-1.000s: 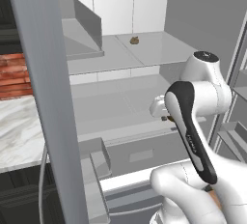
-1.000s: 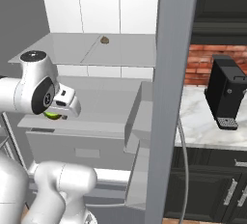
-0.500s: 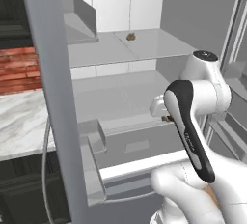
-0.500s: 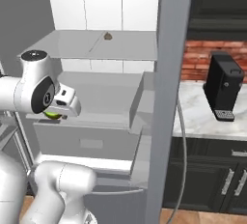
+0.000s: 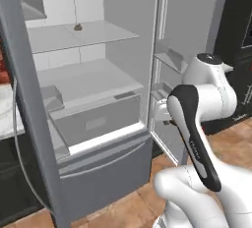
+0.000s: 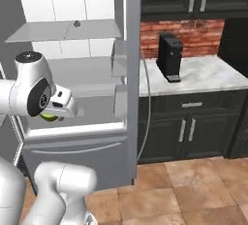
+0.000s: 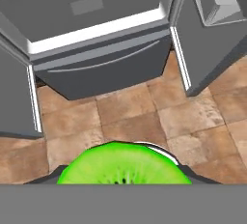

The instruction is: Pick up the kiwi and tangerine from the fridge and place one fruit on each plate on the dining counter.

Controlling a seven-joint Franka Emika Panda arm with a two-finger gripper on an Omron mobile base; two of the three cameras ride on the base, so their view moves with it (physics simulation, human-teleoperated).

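carrying the kiwi (image 7: 124,164) clamped in the claw (image 6: 52,115), clear of the open fridge (image 5: 93,99); both plate deliveries and fetching the tangerine seemingly remaining.

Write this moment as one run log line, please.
gripper: shut on kiwi | position: outside the open fridge, above floor | tangerine: not seen | plates: not reached

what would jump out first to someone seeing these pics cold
The bright lime-green kiwi clamped in the pincer stands out, hanging over the brown floor tiles in front of the tall grey steel fridge. That fridge stands with both doors wide open, its white interior nearly bare but for a small dull-brown lump on the upper glass shelf. Beside it, a black coffee machine sits on the marble wall counter.
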